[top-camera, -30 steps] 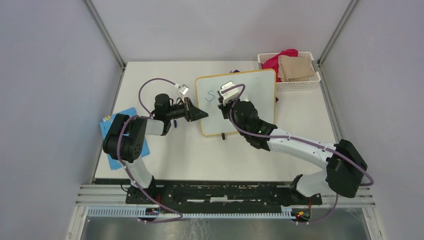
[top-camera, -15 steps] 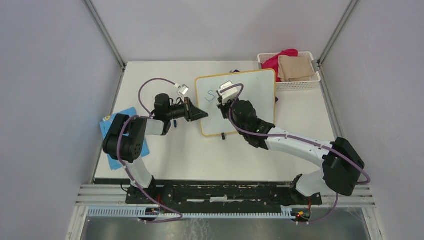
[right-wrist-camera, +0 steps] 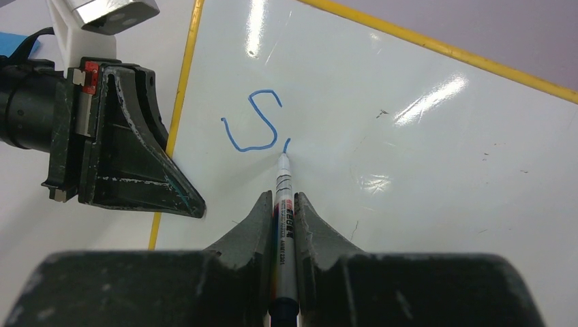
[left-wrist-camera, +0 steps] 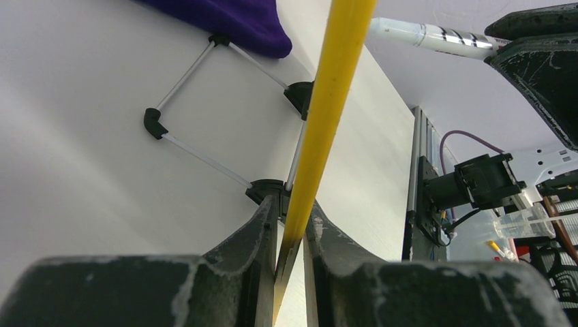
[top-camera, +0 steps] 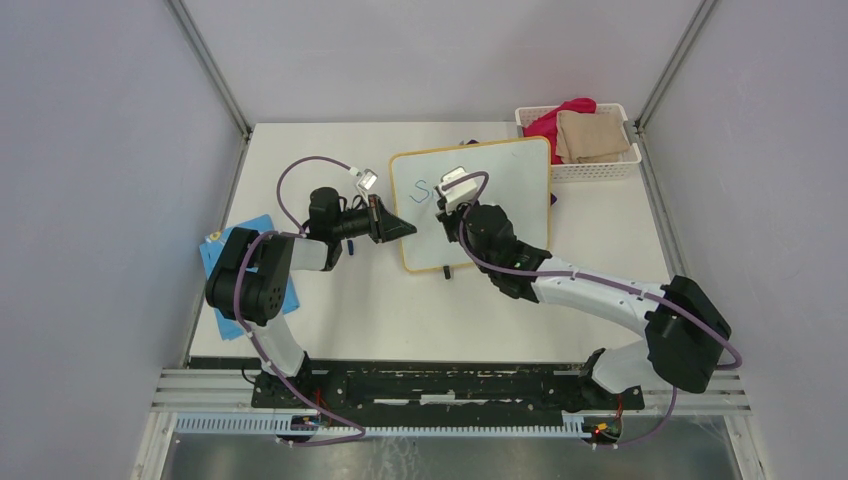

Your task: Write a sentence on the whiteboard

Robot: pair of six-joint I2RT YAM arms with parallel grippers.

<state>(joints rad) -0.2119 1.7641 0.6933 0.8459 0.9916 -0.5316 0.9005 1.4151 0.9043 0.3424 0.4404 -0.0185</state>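
Note:
The whiteboard (top-camera: 515,190) with its yellow frame stands tilted at mid-table. My left gripper (top-camera: 405,230) is shut on its left edge; in the left wrist view the yellow edge (left-wrist-camera: 327,102) runs between the fingers of the left gripper (left-wrist-camera: 292,204). My right gripper (top-camera: 446,207) is over the board's upper left. In the right wrist view the right gripper (right-wrist-camera: 283,199) is shut on a marker (right-wrist-camera: 284,225) whose tip touches the whiteboard (right-wrist-camera: 409,170). Of the sentence (right-wrist-camera: 255,126), a blue "S" and a short stroke beside it show.
A white basket (top-camera: 590,172) with pink and tan cloths sits at the back right. A blue card (top-camera: 215,255) lies at the table's left edge. Purple cloth (left-wrist-camera: 225,20) lies behind the board. The board's black feet (top-camera: 446,271) rest on the table.
My right gripper has shifted slightly with the marker, and a short blue stroke now shows beside the "S". The left arm has not moved.

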